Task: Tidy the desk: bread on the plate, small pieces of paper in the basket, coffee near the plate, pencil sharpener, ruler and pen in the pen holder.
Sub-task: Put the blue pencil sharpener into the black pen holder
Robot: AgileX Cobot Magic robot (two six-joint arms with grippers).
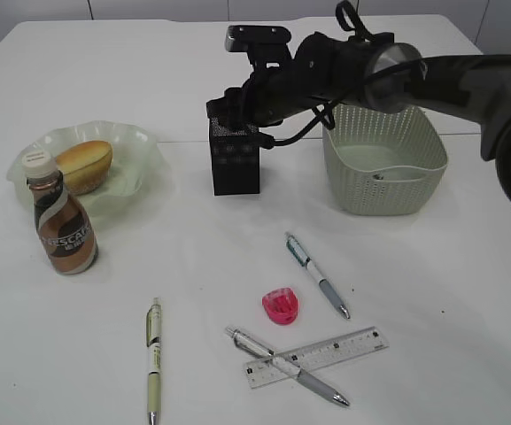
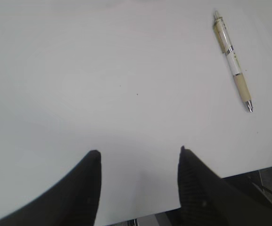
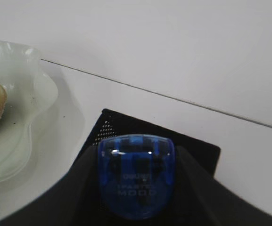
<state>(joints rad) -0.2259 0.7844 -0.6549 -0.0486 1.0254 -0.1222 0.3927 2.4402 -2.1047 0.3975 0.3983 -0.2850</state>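
My right gripper (image 3: 136, 160) is shut on a blue pencil sharpener (image 3: 136, 183), held just above the open top of the black mesh pen holder (image 3: 194, 143) (image 1: 236, 166). In the exterior view this gripper (image 1: 234, 108) reaches in from the right. A pink pencil sharpener (image 1: 281, 306) lies on the desk (image 1: 432, 292) by the clear ruler (image 1: 321, 354), which has a pen (image 1: 289, 366) across it. Two more pens (image 1: 317, 274) (image 1: 154, 359) lie nearby. The bread (image 1: 85, 166) is on the plate (image 1: 140, 142), with the coffee (image 1: 63, 226) in front. My left gripper (image 2: 138, 153) hangs open over bare desk. The small pieces of paper are out of view.
The grey-green basket (image 1: 383, 164) stands right of the pen holder, under my right arm. In the left wrist view a cream pen (image 2: 232, 61) lies ahead to the right, and the desk's front edge (image 2: 249, 170) runs close behind the fingers.
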